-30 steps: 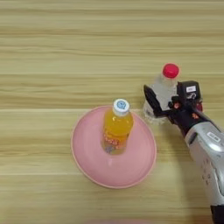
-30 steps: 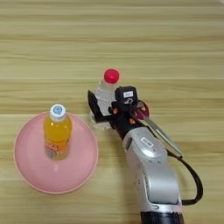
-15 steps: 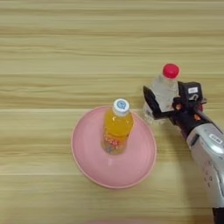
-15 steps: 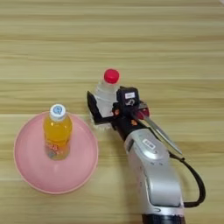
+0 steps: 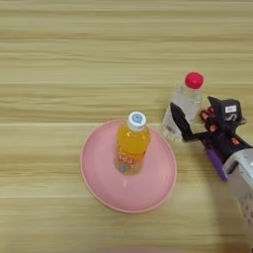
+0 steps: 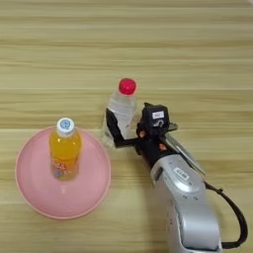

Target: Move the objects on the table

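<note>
Orange bottle on the plate, clear bottle in the gripper's reach

The orange bottle (image 5: 131,143) stands on a pink plate (image 5: 99,183); just right, on the table (image 5: 59,64), the clear bottle (image 6: 120,114) stands upright beside the right gripper's (image 6: 124,129) spread fingers.

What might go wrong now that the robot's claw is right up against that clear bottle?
The clear bottle is tall and slim, and the gripper sits low beside it, so a sideways nudge could tip it over. The pink plate lies close by on the left, so a bottle pushed that way could catch on its rim. The orange bottle stands upright on that plate and could be knocked over too.
</note>
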### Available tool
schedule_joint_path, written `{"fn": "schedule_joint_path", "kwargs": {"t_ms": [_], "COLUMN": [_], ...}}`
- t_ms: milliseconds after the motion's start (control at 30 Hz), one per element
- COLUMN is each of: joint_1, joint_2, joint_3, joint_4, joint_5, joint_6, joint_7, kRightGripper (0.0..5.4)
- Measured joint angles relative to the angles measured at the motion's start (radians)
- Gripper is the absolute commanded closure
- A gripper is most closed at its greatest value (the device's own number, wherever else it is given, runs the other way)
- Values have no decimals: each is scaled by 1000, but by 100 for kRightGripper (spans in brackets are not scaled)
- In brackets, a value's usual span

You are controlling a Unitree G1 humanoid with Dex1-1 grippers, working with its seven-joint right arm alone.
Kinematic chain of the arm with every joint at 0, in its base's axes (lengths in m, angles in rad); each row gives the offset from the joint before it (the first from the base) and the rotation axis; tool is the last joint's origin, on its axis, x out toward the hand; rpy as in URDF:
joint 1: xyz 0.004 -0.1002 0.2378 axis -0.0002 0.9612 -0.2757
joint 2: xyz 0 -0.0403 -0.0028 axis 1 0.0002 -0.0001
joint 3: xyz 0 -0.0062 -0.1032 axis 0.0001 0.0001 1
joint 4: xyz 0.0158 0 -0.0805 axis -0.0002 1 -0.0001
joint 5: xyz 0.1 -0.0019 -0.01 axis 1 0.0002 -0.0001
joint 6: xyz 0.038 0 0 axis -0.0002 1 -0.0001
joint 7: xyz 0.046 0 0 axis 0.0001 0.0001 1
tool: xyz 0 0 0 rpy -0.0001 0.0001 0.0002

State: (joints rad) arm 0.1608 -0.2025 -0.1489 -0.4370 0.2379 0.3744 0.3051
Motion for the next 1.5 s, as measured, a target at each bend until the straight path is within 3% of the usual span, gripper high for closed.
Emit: {"fn": "schedule_joint_path", "kwargs": {"t_ms": [300,600,733,1033,1267,1500], "joint_1": [112,166,250,314,385,434], "joint_2": [-27,-31,-28,-29,-38,-60], "joint_3": [-83,-97,-101,-105,-124,-126], "joint_4": [-126,-152,-189,-198,-235,-258], "joint_5": [43,48,64,90,150,179], "joint_6": [54,56,-3,-98,-179,-215], "joint_7": [9,13,65,145,249,319], "kRightGripper": [1,1,1,1,1,1]}}
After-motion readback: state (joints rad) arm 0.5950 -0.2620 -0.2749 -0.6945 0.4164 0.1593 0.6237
